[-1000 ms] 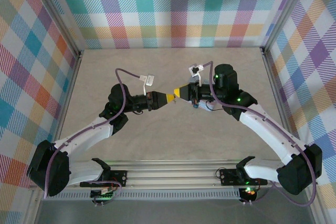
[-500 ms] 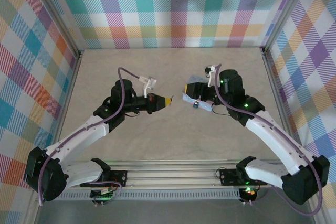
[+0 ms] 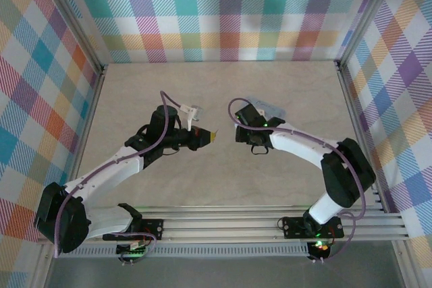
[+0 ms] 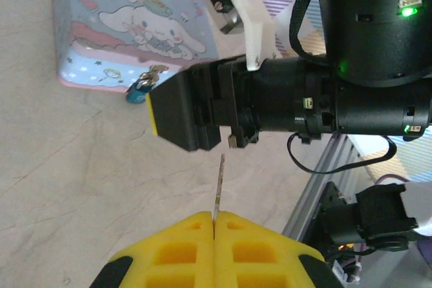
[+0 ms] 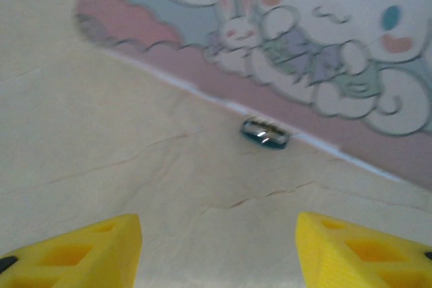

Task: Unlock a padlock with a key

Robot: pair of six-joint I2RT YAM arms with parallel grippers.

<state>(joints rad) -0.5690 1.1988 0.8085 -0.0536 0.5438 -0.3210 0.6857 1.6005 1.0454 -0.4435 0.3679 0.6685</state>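
Left wrist view gives us our left end effector [image 4: 213, 222] clamped on a thin silver metal key [image 4: 219, 183], while our right end effector [image 5: 217, 247] stands apart, facing the tiny bluish-grey metal padlock [image 5: 265, 132] hanging from the clasp on the front of the pale blue rectangular tin [image 5: 304, 45].

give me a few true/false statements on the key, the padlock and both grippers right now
1. The left gripper is shut on a thin metal key. True.
2. The right gripper clamps the tiny bluish-grey padlock. False: its jaws stand open, and the padlock hangs on the tin's clasp ahead of them.
3. The padlock hangs on the clasp of the pale blue rectangular cartoon tin. True.
4. The key is inserted in the padlock. False: they are apart, with the key's tip in the air.
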